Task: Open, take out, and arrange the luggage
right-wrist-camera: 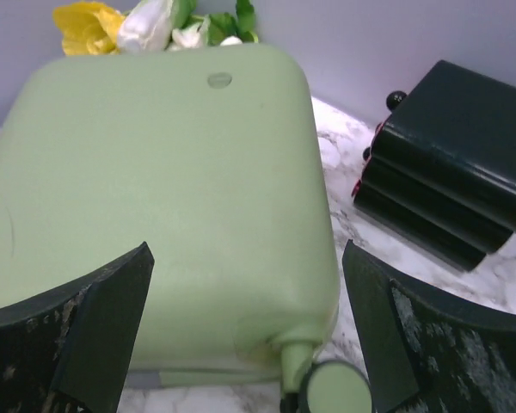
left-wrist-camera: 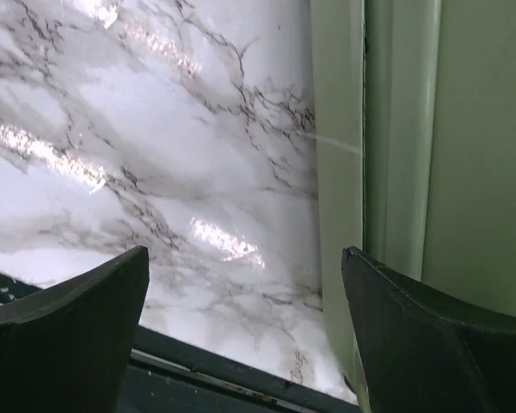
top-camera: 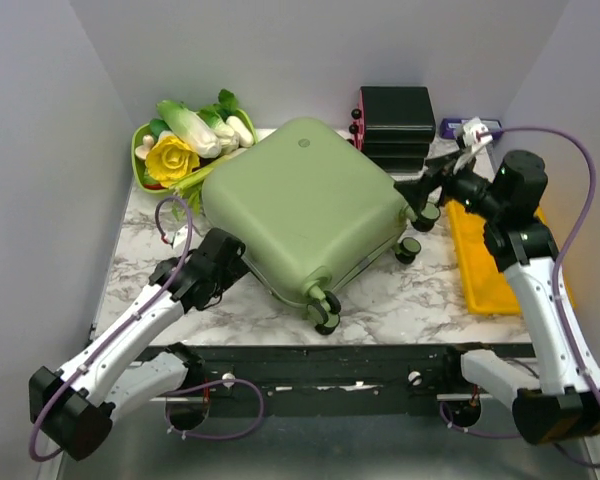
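The sage-green luggage (top-camera: pixel 300 205) lies flat and closed in the middle of the marble table, wheels toward the front right. My left gripper (top-camera: pixel 223 252) is open at its near left edge; in the left wrist view the shell's side (left-wrist-camera: pixel 396 146) fills the right and one finger (left-wrist-camera: pixel 430 335) rests against it. My right gripper (top-camera: pixel 427 187) is open at the luggage's right corner, just above a wheel (right-wrist-camera: pixel 331 387). In the right wrist view the green lid (right-wrist-camera: pixel 163 189) with its round logo (right-wrist-camera: pixel 218 80) lies between my fingers.
A stack of black boxes with pink-red ends (top-camera: pixel 395 125) stands at the back right. A yellow tray (top-camera: pixel 485 265) lies at the right under my right arm. A green bowl of toy vegetables (top-camera: pixel 185 140) sits at the back left. The table's front edge (left-wrist-camera: pixel 198 366) is close to my left gripper.
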Motion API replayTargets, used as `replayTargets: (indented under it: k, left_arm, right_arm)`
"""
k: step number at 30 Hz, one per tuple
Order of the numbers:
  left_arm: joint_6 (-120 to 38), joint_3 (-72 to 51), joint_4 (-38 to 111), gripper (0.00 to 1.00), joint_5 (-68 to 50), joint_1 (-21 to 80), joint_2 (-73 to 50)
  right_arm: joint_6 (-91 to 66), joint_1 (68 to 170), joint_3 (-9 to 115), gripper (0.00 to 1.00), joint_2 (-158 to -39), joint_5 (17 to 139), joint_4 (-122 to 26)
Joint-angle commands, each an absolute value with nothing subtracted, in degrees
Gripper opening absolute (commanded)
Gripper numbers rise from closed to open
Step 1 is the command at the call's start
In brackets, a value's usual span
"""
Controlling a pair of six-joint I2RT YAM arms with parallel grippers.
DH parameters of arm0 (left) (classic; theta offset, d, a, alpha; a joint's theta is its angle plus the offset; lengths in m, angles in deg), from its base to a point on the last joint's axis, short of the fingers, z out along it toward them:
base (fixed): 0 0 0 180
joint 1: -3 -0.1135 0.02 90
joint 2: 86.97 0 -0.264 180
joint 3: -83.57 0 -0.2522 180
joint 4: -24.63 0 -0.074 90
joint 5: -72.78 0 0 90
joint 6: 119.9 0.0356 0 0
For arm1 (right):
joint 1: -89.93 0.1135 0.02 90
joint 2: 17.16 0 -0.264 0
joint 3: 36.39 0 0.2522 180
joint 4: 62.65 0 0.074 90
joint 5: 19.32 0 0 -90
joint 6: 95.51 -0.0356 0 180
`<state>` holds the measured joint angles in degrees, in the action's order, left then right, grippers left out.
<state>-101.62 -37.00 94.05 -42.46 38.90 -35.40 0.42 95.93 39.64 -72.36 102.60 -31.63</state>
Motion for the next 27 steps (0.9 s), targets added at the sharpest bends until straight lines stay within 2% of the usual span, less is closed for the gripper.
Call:
replayTargets:
  k: [1, 5, 12, 18, 24, 27]
  left_arm:
    - [-90.20, -37.15, 83.75, 0.99, -34.19, 31.75, -31.09]
    - [-88.08, -33.81, 81.55, 0.99, -35.50, 28.32, -23.46]
    - [-85.09, -29.93, 78.12, 0.99, -33.48, 24.88, -14.56]
    - [-81.05, -26.68, 73.29, 0.99, -28.83, 24.88, -8.14]
    - [-78.06, -21.85, 68.89, 0.99, -24.43, 25.84, -2.34]
    - [-76.39, -16.59, 67.57, 0.99, -24.42, 27.95, 1.17]
  right_arm:
    - [-8.66, 95.90, 48.02, 1.00, -86.21, 106.27, -34.48]
    - [-9.82, 96.43, 54.89, 1.00, -99.65, 107.24, -32.63]
    - [-10.18, 98.62, 57.54, 1.00, -107.77, 111.54, -27.89]
    - [-10.26, 100.21, 45.68, 1.00, -103.39, 114.27, -27.53]
    - [-12.45, 101.26, 31.10, 1.00, -90.74, 114.71, -30.51]
    - [-14.47, 106.17, 25.39, 1.00, -84.50, 112.79, -30.96]
